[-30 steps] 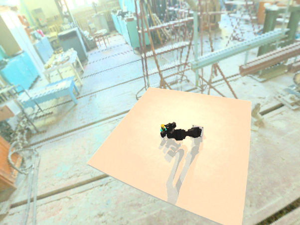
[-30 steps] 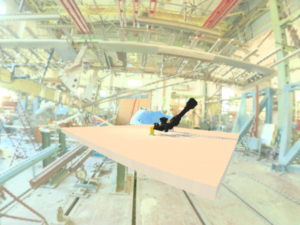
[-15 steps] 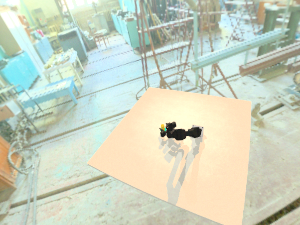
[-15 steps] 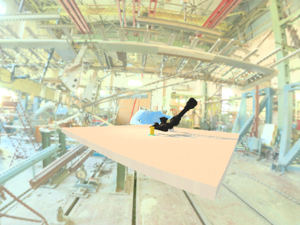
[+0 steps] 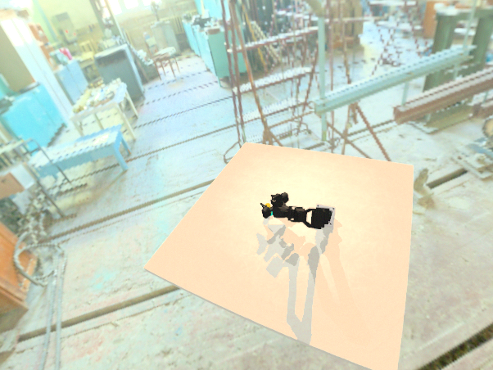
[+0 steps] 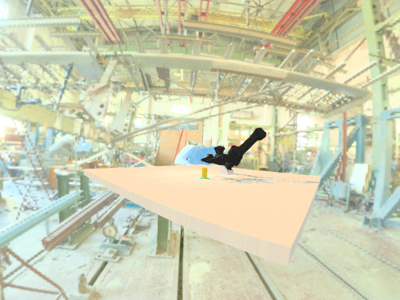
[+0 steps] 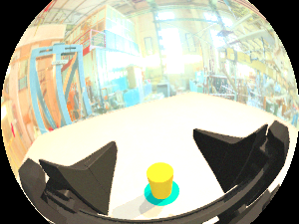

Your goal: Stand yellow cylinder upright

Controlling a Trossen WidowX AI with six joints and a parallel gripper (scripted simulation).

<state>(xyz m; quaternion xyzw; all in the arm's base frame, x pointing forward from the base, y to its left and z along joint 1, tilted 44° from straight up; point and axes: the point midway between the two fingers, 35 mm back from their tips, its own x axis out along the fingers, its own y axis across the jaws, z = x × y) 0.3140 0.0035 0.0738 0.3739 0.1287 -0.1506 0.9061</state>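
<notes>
The yellow tall cylinder (image 5: 268, 205) (image 6: 204, 172) (image 7: 160, 180) stands upright on the cyan circle (image 5: 271, 213) (image 6: 207, 178) (image 7: 174, 193). In the wrist view, cyan shows around its base, which looks inside the circle. My gripper (image 6: 202, 160) (image 7: 155, 139) is open and empty, its fingers spread wide to the left and right of the cylinder in the wrist view. In the exterior view the fingertips are above the cylinder's top, apart from it. In the top view the arm's dark end hides part of the cylinder and most of the circle.
The pale tabletop (image 5: 360, 262) (image 6: 232, 206) carries the arm's light base plate (image 5: 332, 217) (image 6: 225, 171), to the right of the cylinder in the top and exterior views. The arm's shadows fall across the table. The workshop around it is backdrop beyond the table edges.
</notes>
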